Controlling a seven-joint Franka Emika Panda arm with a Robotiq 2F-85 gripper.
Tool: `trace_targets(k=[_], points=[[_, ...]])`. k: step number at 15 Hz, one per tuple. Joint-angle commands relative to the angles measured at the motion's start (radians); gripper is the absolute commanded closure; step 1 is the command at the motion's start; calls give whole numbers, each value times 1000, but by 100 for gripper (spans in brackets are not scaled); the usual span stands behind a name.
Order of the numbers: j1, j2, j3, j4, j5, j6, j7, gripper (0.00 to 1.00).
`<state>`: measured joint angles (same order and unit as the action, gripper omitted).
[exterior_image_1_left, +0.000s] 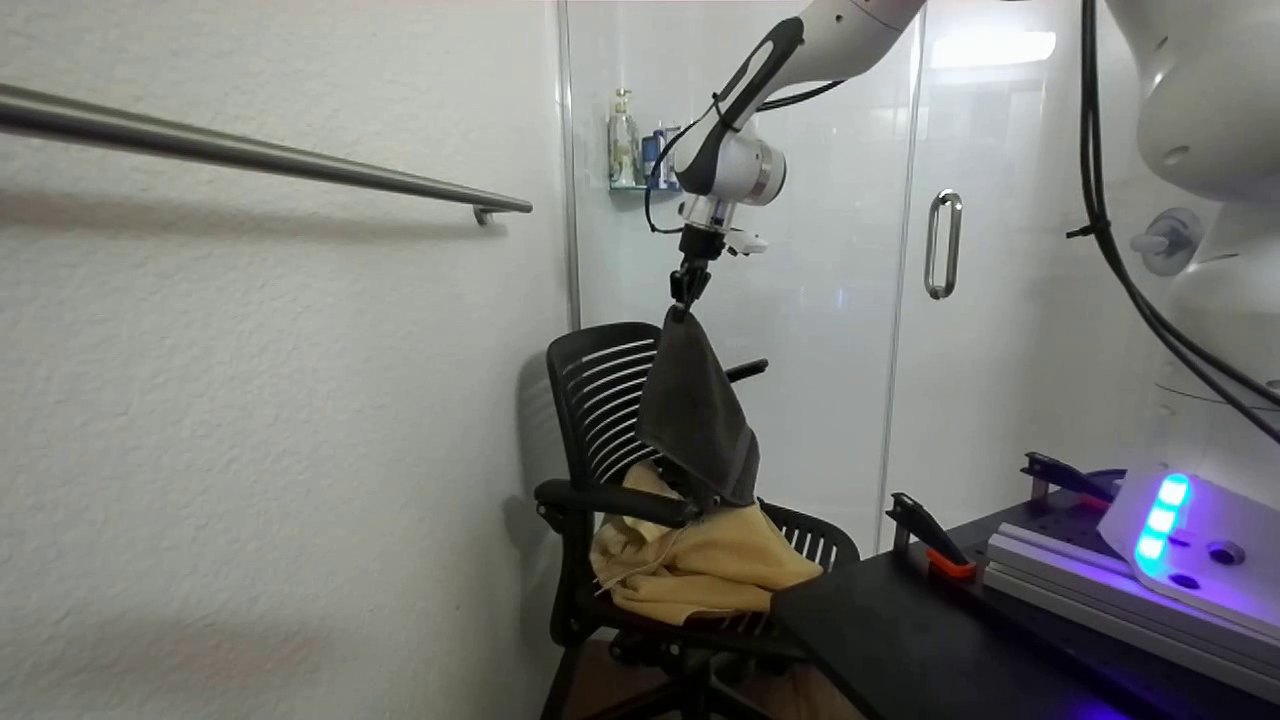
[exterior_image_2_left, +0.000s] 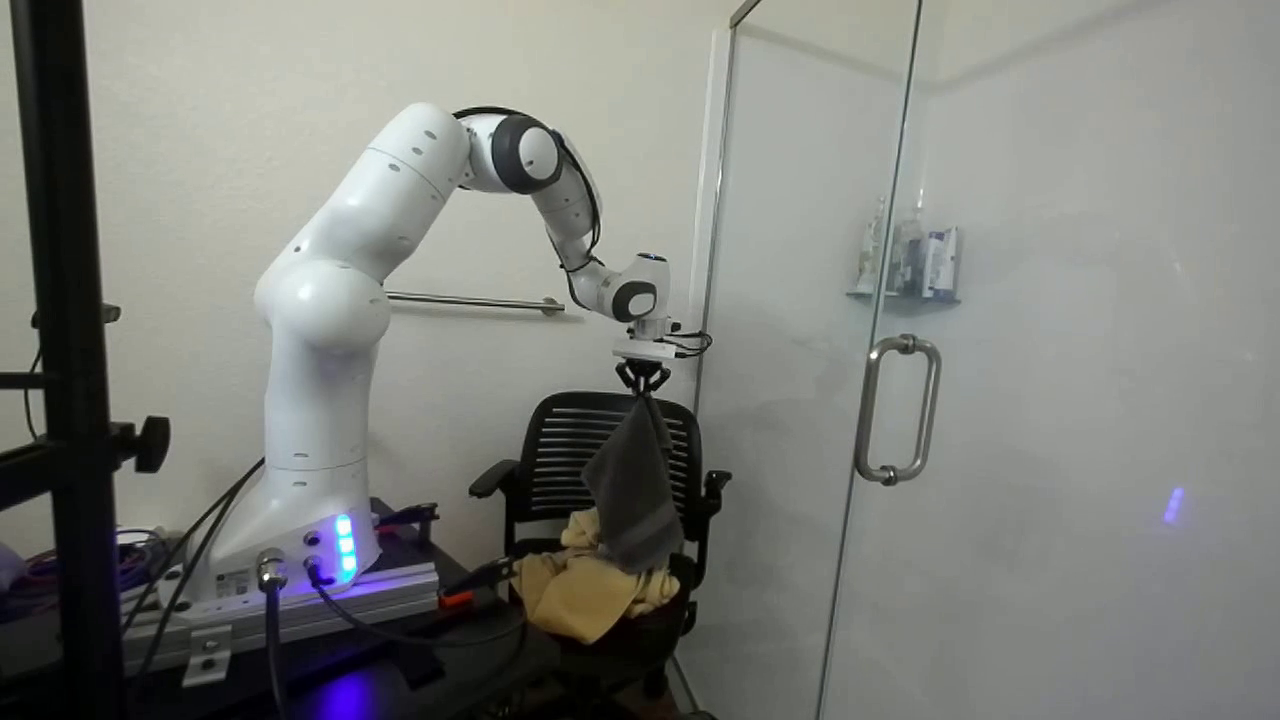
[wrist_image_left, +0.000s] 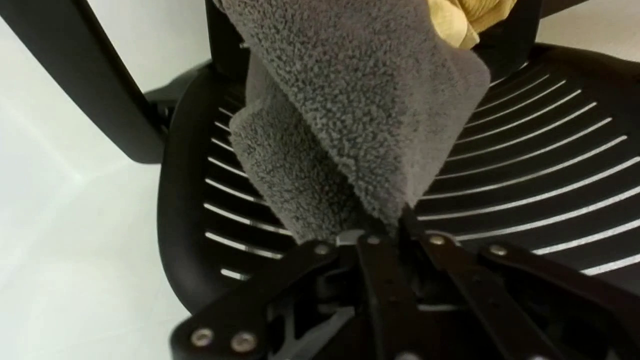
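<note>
A dark grey towel hangs by its upper corner from my gripper, whose jaws are shut on it. The towel drops in a narrow folded drape, and its fold fans out away from the fingers in the wrist view. Its lower end is in front of or on a yellow cloth; whether they touch I cannot tell. That cloth lies crumpled on the seat of a black slatted office chair. The gripped corner itself is mostly hidden by the fingers.
A metal towel bar runs along the wall. Behind the chair stands glass shower panelling with a metal handle and a shelf of bottles. The arm's black table carries clamps near the chair.
</note>
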<state>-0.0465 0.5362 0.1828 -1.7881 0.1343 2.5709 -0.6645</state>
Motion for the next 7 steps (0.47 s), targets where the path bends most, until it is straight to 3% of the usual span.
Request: trace_targets(k=[1,3,7], points=[[-11,14,24,9,-13,18,3,82],[-11,31,34,23,-14,28,-3,70],[-16,33,33,30,-13,28,-9,69]])
